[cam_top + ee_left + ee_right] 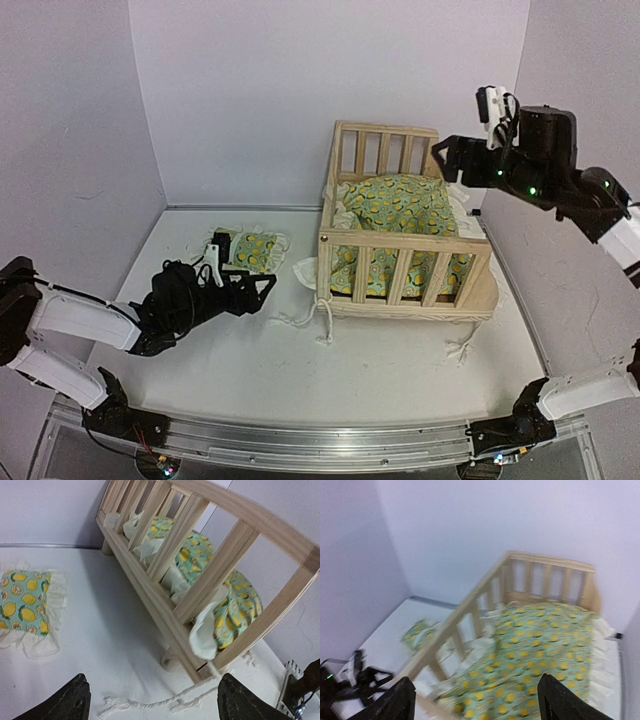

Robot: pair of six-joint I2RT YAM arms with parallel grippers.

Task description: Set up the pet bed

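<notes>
I work in a lab cell: plain pale walls box in a table, arms bolted to a metal rail.

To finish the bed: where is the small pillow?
Top view: the pillow lies on the table, left of the frame, near the left gripper.

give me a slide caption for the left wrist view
Open left gripper beside the pet bed, cushion tucked inside, matching pillow lying out on the table
</notes>
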